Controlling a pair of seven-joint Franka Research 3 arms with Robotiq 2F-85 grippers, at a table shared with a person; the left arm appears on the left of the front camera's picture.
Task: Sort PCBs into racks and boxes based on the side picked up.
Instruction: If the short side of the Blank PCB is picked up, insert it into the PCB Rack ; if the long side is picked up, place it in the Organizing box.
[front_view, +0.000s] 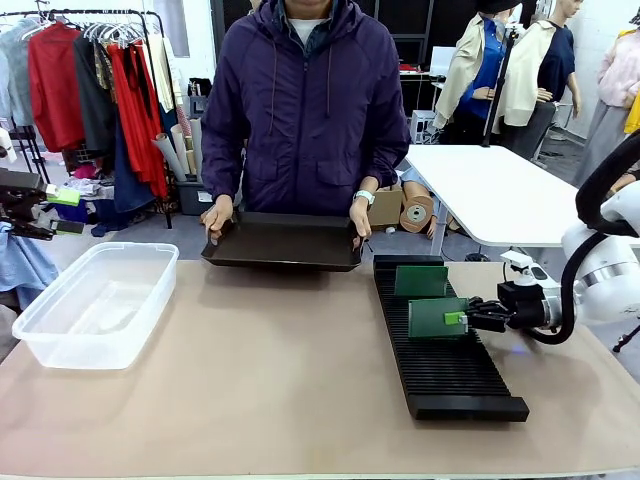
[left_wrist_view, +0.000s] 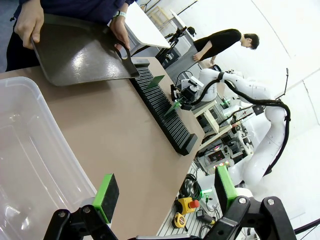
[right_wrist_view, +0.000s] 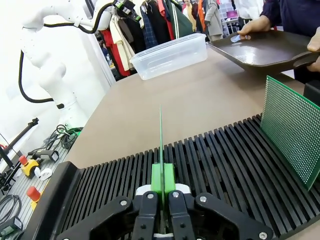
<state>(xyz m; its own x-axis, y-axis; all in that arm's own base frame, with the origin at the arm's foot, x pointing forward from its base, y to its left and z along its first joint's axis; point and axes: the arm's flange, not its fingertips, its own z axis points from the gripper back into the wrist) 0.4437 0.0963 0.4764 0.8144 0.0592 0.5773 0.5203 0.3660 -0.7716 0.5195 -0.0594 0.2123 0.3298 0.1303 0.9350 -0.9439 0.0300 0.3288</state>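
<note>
The long black ribbed rack (front_view: 447, 365) lies on the table's right half. One green PCB (front_view: 420, 281) stands upright in a far slot. My right gripper (front_view: 462, 318) is shut on a second PCB (front_view: 436, 318), holding it on edge in the rack's slots. From the right wrist camera this PCB (right_wrist_view: 161, 140) appears edge-on between the green pads, with the other PCB (right_wrist_view: 292, 132) to its right. The clear plastic box (front_view: 97, 303) sits at the left. My left gripper (left_wrist_view: 165, 192) hangs open beside it, at the picture's left edge (front_view: 65, 212).
Across the table, a person holds a shallow dark tray (front_view: 283, 243) by its handles with both hands. Bare tan tabletop (front_view: 280, 370) lies between box and rack. A white table (front_view: 500, 190) stands behind at the right.
</note>
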